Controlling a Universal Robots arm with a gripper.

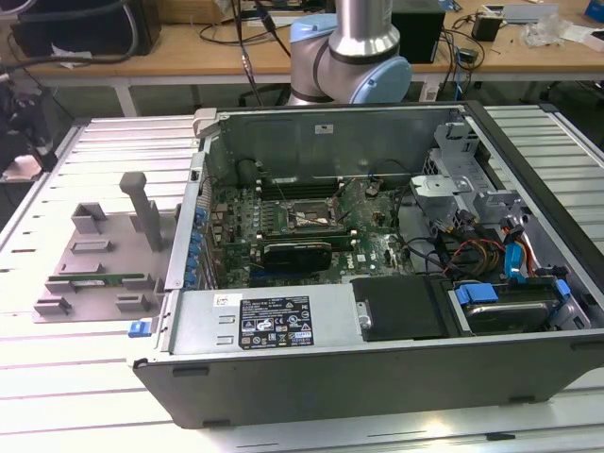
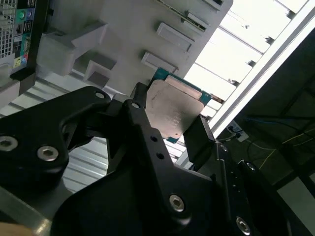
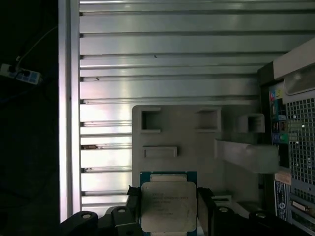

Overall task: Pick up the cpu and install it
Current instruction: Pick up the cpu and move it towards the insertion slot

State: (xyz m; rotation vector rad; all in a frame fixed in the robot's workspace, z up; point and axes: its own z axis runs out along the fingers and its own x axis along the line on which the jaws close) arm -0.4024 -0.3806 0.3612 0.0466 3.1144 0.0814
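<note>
The black two-finger gripper [image 3: 170, 212] is closed on the small flat square cpu [image 3: 169, 206] w/ silver-grey metal top and green board rim: in both wrist views one dark finger [image 3: 205, 209] is pressing on each of two opposite edges, and the metal top is facing the cameras. The chip is over the light grey plastic fixture plate [image 3: 187, 132], which lies on the ribbed aluminium table [image 1: 66, 377] at the exterior view's left, just beside the open dark computer case [image 1: 377, 387]. The chip is already free of its seat in the plate. I judge the step in hand as the carry, i.e. bringing the cpu on from the fixture to the socket. To do it well, the grip should be on the board edges only, w/ no more squeeze than needed, because the part is thin and its underside is delicate. The chip looks approx. centred between the pads, which is good; it should be held level, not tilted, so it does not slip. Care is also needed for the tall grey post [image 1: 142, 208] of the plate, which stands near. The dark metal-framed socket [image 1: 300, 219] is in the middle of the case, well apart from the chip.
</note>
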